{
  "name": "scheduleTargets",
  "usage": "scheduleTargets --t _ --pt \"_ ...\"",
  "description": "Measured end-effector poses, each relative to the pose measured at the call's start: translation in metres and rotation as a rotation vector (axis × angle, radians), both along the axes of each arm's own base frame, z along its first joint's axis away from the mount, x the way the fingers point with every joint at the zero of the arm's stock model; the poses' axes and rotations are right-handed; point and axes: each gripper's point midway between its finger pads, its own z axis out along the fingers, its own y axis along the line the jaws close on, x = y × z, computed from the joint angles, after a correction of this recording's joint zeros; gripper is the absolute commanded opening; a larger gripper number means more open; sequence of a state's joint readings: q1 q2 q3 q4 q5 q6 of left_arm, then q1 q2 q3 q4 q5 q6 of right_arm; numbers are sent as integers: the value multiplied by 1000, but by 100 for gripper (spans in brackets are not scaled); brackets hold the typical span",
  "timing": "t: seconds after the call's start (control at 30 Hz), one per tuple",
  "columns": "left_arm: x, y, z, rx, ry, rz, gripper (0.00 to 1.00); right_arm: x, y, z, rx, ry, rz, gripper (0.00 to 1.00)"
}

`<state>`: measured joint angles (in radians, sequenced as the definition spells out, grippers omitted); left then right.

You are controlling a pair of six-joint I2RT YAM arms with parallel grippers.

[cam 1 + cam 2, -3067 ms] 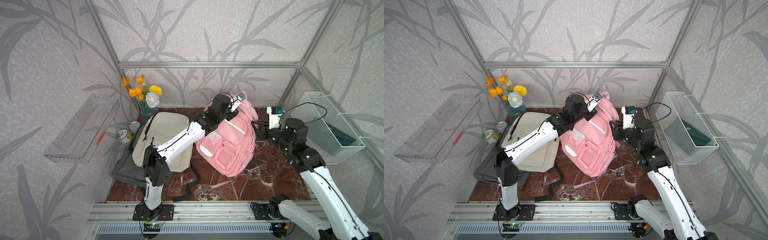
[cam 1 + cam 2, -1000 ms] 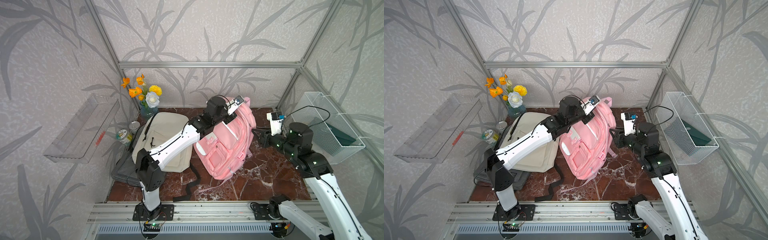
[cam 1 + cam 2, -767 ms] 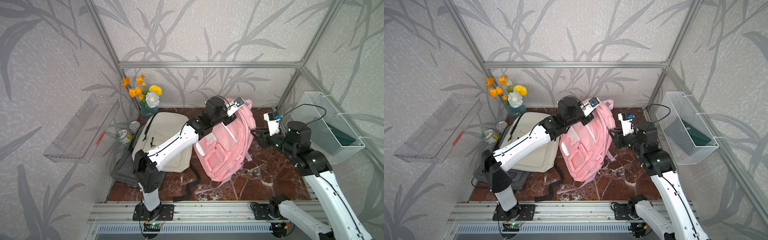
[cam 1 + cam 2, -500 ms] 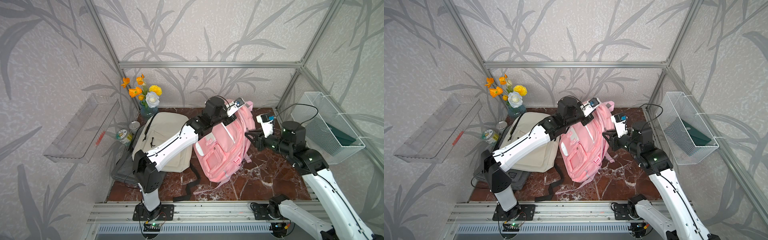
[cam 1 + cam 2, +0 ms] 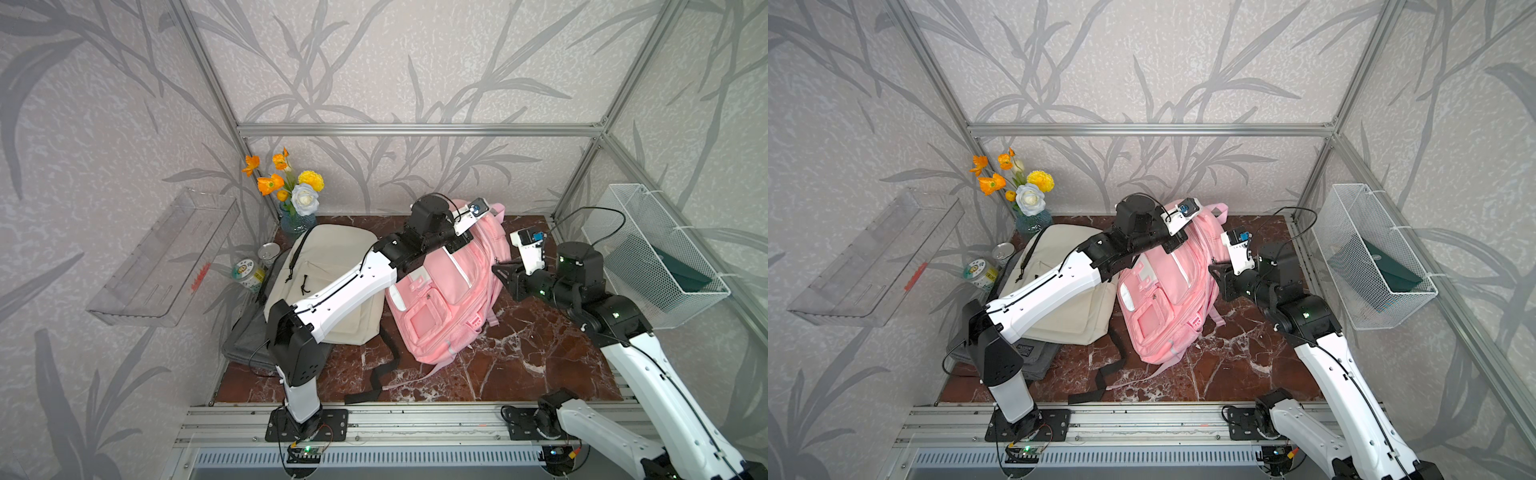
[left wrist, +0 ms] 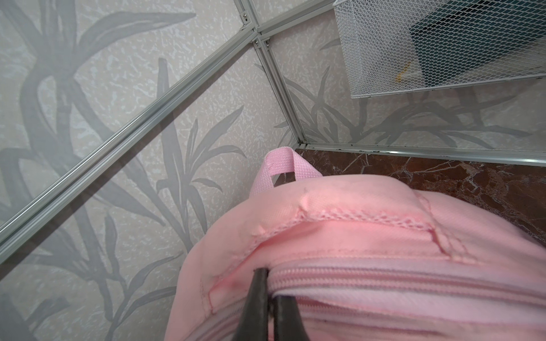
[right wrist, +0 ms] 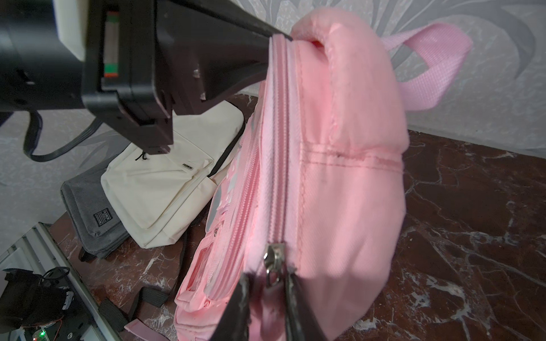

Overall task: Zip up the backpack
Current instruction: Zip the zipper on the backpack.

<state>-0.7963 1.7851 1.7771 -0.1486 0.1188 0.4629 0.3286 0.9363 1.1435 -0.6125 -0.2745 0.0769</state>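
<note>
Marble table (image 5: 519,361), right hand (image 7: 268,277) — now at backpack (image 5: 451,309)

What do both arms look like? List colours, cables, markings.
Left arm, right arm: white shells, black joints, black cables. Each wrist carries a white camera block with a blue part. Green lights dot the right arm. Left end effector and right end effector: black tapered fingers.

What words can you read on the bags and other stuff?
Cream backpack, small black label: too blurred to read.
Gray bag, dark patch: too small to read.
Jar, colourful label: too small to read.
Pink backpack: no writing visible.
</note>
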Motion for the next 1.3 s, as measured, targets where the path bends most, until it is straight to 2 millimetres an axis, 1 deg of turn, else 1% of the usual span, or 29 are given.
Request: scheduleTargets --t 0.07,0.2,0.4,0.53,0.67,0.7,0.77,0.8,0.87,0.97,1.0,1.03,1.1,1.17,1.23,1.3 --pt "0 0 0 1 -1 0 0 0 0 0 1 2 -3 11" --pt "1 1 0 5 -5 4 0 0 -1 -1 3 5 -9 5" --pt "8 7 2 18 -6 28 0 -1 -3 2 6 -3 -16 3" --pt "16 4 -1 31 11 27 0 0 -4 1 12 -8 -30 3" --pt "25 -6 -9 47 30 20 0 2 -7 -2 4 -11 -53 4" --pt "26 -9 -10 51 35 15 0 2 -8 -2 1 -11 -58 6" --pt "28 -13 -13 56 43 6 0 1 -9 -2 -1 -13 -65 13" --pt "28 -13 -14 56 44 5 0 0 -9 -2 -1 -13 -64 14" --pt "33 -9 -13 55 42 24 0 -6 -10 -4 0 -3 -57 16" --pt "49 6 -8 30 26 58 0 -19 -9 -10 2 25 -33 16" --pt "50 9 -8 25 20 59 0 -20 -8 -11 2 31 -27 16" --pt "51 14 -7 21 13 61 0 -21 -7 -11 4 34 -24 18" --pt "44 14 -7 14 4 41 0 -19 -7 -13 3 40 -26 21" --pt "30 9 -5 7 -1 2 0 -17 -7 -15 -1 48 -31 23" --pt "18 2 -2 3 -4 -35 0 -16 -10 -16 -14 46 -46 27" --pt "10 -2 -1 3 -4 -60 0 -16 -14 -14 -27 40 -65 30"
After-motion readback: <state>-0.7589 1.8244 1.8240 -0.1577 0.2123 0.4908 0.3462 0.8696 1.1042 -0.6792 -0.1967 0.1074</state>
